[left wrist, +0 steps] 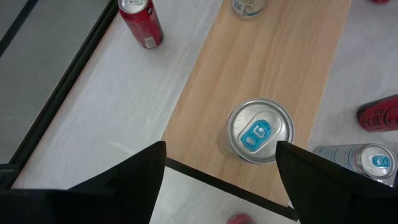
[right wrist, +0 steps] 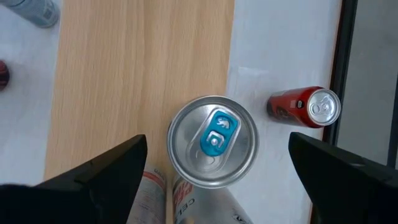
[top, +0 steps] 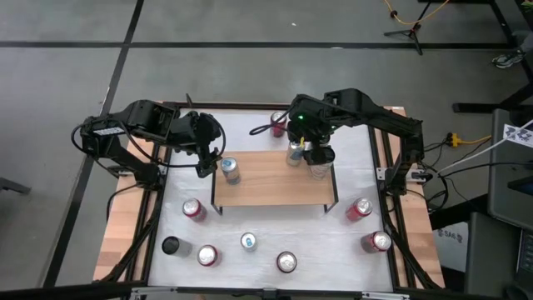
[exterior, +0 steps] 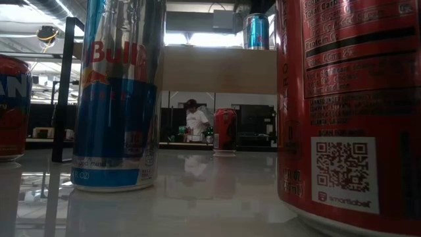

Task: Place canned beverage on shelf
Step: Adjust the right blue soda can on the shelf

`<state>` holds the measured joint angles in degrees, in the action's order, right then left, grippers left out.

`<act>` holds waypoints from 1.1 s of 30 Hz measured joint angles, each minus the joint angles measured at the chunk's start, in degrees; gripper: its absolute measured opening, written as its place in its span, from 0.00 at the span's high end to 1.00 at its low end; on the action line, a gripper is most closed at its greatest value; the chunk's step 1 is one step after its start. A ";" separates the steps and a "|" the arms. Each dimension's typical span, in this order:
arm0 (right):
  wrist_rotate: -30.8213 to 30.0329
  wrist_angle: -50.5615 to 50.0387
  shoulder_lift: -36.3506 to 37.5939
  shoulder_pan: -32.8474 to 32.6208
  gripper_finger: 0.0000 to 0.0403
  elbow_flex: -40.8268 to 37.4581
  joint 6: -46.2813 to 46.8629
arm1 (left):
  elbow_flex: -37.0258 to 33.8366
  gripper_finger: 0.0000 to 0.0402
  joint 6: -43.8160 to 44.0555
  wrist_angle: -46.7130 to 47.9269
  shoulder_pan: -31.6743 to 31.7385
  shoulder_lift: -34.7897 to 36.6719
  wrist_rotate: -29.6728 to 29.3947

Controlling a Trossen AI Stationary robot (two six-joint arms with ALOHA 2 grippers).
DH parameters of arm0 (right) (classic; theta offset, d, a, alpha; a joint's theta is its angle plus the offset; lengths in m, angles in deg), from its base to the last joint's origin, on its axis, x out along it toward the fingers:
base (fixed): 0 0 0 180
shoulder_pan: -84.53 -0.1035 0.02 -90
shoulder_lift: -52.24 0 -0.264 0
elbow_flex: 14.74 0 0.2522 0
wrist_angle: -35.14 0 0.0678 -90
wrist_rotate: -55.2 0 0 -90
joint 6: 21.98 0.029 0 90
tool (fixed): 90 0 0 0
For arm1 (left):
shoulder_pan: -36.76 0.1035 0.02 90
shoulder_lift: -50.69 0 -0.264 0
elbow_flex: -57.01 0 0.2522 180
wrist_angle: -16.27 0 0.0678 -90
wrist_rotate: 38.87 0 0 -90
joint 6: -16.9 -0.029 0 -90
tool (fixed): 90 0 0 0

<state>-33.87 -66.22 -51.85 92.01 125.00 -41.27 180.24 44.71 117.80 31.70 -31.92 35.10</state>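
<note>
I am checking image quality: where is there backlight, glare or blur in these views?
Low view: bright windows behind leave the shelf and the near red can dark, and the tabletop mirrors the light. Wrist views: evenly lit, only the near dark fingers look soft. High view: even light.

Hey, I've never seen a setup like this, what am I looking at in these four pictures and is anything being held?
Two dark robot arms work at a white table. One picture looks down from above, one sits at table height among big cans, and two look out from the arms' wrists. A low wooden shelf stands mid-table with cans on it. Loose cans surround it, like a red can. The left claw hangs open above a blue-tabbed can. The right claw hangs open over another can. Neither grips anything.
</note>
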 joint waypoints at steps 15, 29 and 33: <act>-0.01 -0.39 -2.83 -0.24 0.05 -0.09 -0.03 | 0.00 0.26 0.01 -0.01 -0.02 0.00 0.00; -0.46 -1.25 -4.04 -0.35 0.10 -0.07 -0.20 | 0.00 0.26 0.00 -0.41 0.00 0.00 0.00; -0.46 -1.25 -4.04 -0.35 0.21 -0.07 -0.13 | 0.00 0.26 0.00 -0.40 0.00 0.00 0.00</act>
<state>-34.33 -67.46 -55.90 91.66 124.93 -41.40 180.24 44.71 117.41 31.70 -31.92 35.10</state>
